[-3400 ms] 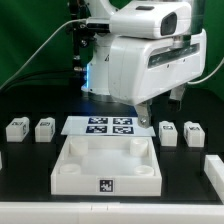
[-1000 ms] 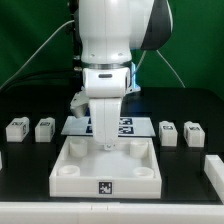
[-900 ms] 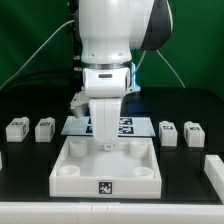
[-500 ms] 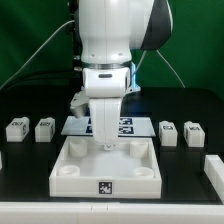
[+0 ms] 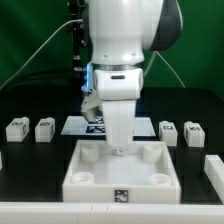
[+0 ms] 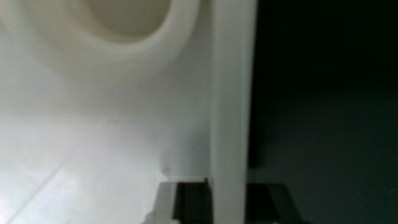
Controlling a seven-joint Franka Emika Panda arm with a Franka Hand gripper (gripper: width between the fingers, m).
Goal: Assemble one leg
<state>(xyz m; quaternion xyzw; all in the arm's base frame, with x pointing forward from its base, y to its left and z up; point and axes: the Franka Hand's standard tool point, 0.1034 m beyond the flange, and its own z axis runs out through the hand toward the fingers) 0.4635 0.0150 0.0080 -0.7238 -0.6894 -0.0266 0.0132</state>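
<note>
Four small white legs with square markers stand on the black table: two at the exterior view's left and two at its right. My gripper is down at the back wall of the large white tray, far from every leg. In the wrist view my gripper is shut on the tray's thin upright wall, with a dark finger on each side. The tray's inner floor and a round corner hole show beside it.
The marker board lies behind the tray, partly hidden by my arm. A white part lies at the exterior view's right edge. A green curtain hangs behind the table.
The tray has shifted toward the exterior view's right, and my arm and gripper moved with it. The four legs have not moved.
</note>
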